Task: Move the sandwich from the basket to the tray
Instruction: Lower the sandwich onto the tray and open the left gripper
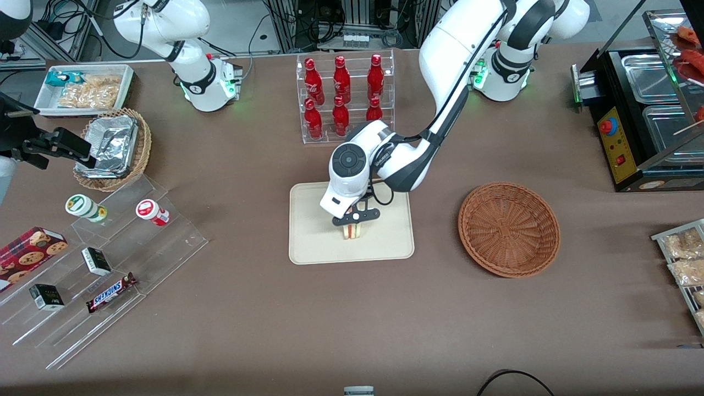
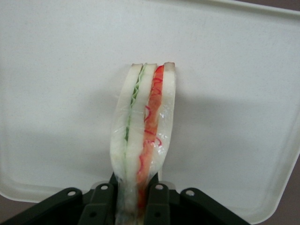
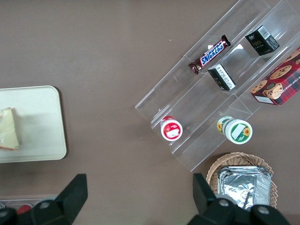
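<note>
Black two-finger gripper (image 1: 355,217) clamped on the pale triangular bread sandwich (image 2: 143,136), red and green filling showing, film-wrapped and glossy, standing on edge on the flat cream-beige rounded tray (image 1: 313,242). Likely to topple or stick to the fingers on release. Soft; easily squashed. Round reddish-brown woven wicker basket (image 1: 509,228) empty, toward the working arm's end.

Triangular pale-bread sandwich (image 2: 143,140) with red and green filling stood on edge on flat cream-beige rectangular tray (image 1: 313,242), pinched by black two-finger gripper (image 1: 355,218). Round reddish-brown wicker basket (image 1: 509,229) sat empty beside tray.
</note>
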